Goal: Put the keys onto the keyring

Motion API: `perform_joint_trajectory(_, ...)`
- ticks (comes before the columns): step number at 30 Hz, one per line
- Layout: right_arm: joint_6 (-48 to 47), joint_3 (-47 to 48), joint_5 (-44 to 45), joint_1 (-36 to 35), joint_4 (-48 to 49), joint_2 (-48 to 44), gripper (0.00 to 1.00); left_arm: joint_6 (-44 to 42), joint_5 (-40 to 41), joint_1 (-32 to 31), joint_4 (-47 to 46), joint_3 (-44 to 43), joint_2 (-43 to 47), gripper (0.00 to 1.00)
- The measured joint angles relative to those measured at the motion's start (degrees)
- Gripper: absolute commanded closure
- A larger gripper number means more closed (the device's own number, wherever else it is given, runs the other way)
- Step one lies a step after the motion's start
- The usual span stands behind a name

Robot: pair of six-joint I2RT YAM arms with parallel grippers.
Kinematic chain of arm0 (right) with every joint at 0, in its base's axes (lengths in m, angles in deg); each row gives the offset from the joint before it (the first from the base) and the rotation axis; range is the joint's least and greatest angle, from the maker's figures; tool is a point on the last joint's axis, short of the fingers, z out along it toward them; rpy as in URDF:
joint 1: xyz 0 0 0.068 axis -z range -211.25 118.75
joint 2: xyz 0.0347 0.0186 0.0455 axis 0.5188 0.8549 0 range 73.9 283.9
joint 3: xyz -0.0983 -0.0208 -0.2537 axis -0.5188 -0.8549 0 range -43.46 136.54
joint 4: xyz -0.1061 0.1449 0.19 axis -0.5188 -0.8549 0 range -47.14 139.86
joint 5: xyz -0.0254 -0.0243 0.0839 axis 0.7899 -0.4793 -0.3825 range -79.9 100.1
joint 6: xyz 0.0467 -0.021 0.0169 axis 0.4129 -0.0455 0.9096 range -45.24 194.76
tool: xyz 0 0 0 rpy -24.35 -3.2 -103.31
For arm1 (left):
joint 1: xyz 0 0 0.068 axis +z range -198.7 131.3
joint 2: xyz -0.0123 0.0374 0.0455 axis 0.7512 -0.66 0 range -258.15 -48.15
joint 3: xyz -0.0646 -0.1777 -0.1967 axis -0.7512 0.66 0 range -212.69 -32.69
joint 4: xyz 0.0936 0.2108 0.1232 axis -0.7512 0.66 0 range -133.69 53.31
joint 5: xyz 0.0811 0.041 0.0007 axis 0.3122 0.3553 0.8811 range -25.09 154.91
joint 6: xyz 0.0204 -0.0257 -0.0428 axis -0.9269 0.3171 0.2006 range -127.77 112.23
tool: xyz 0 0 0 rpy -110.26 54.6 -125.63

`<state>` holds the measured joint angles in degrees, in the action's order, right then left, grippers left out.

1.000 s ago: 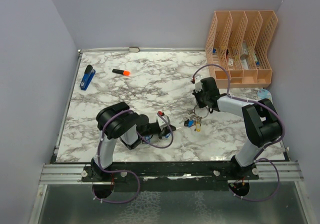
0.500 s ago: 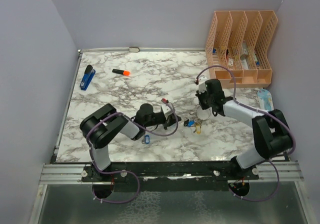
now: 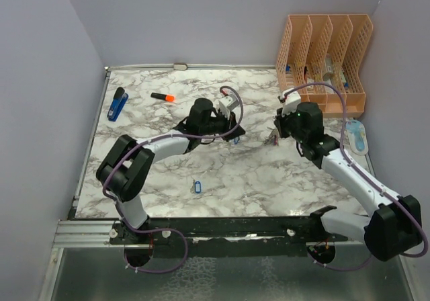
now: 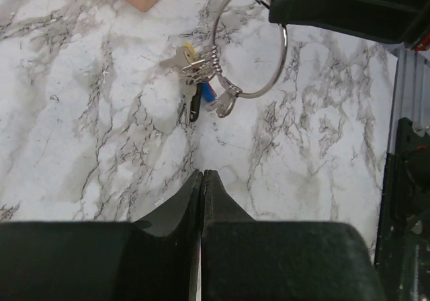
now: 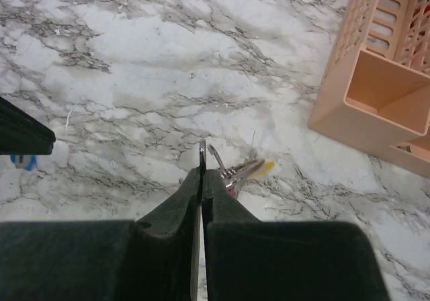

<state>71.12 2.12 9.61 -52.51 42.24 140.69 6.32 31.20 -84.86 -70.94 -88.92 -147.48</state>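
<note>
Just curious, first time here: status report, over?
Left gripper shut on key. Right gripper shut on keyring. Second key on table. Nothing between them.

Pale lavender walls (image 3: 40, 79) on three sides. White-grey marble-pattern tabletop (image 3: 269, 180). Peach slotted file organizer (image 3: 336, 103) back right corner. Soft even light.

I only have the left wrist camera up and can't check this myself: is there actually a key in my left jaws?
Observer: It looks so. The right wrist view shows a blue tag poking out under the shut left jaws.
Operator: Where is the other key?
Observer: From above, the second key lies on the table, back toward its near edge.
Operator: And the ring?
Observer: The right jaws are pinched shut on the wire of the keyring.
</note>
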Motion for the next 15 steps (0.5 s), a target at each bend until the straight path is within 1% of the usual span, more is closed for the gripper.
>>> perform_joint_trajectory(5, 2.2, -0.2, -1.0, 0.0, -1.9, -3.8, 0.99, 4.6, -0.9, 1.4, 8.0, -5.6, 0.1, 1.0)
perform_joint_trajectory(11, 5.2, -0.6, -5.1, 0.0, -3.1, -9.2, 0.99, 7.8, -0.3, 3.5, 22.4, -20.8, 0.0, 1.0)
perform_joint_trajectory(13, 6.8, -0.6, -6.8, -0.4, -3.1, -10.3, 0.99, 9.5, -0.3, 4.7, 24.9, -24.0, -0.1, 1.0)
perform_joint_trajectory(15, 9.0, -1.0, -8.4, -1.4, -2.6, -10.8, 0.99, 12.0, -0.3, 5.8, 27.0, -25.4, -0.3, 1.0)
